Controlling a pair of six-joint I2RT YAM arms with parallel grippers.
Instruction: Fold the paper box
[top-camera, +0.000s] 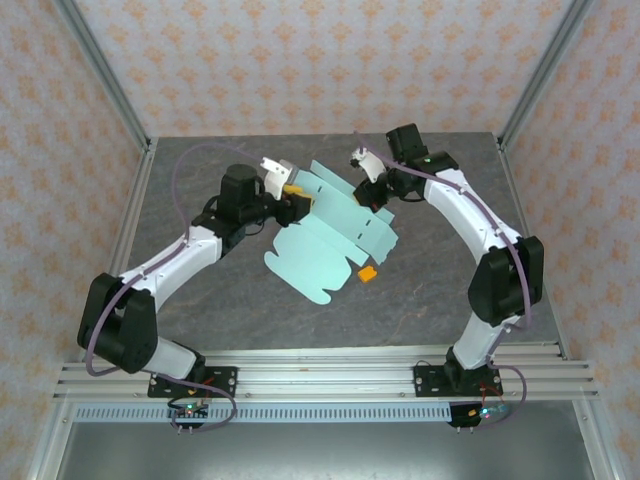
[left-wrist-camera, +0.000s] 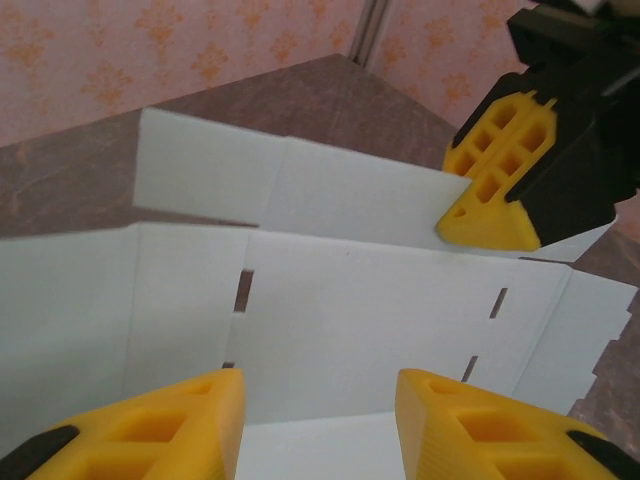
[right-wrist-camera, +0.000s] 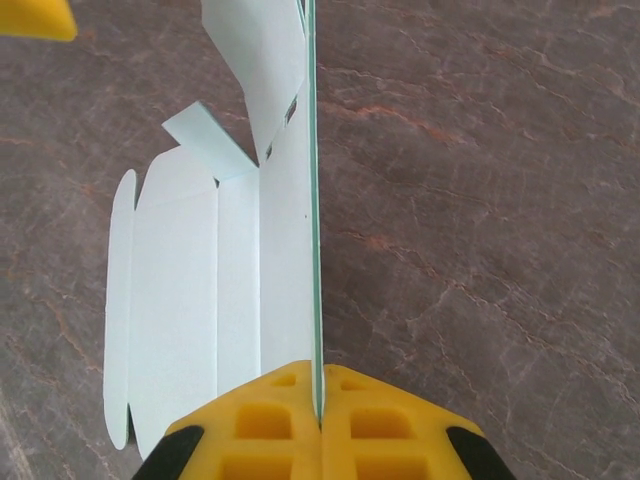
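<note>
1. Here the paper box (top-camera: 325, 245), a pale mint die-cut sheet partly folded, lies on the dark bench (top-camera: 440, 300) between the two pairs of fingers, with its rounded flap spreading toward the arm bases.
2. The right fingers (right-wrist-camera: 345, 405) are closed tight on the edge of one panel, which stands upright from their tips. In the right wrist view the rest of the sheet lies flat on one side of them and bare bench on the other.
3. The left fingers (top-camera: 297, 200) are parted and grip nothing. A slotted panel of the sheet spans the gap just beyond their tips.
4. In the left wrist view the right fingers appear above and to the right of the left pair, pinching the raised far panel.
5. A small orange block (top-camera: 367, 272) rests on the bench just beside the sheet's edge, nearer the arm bases than either pair of fingers.
</note>
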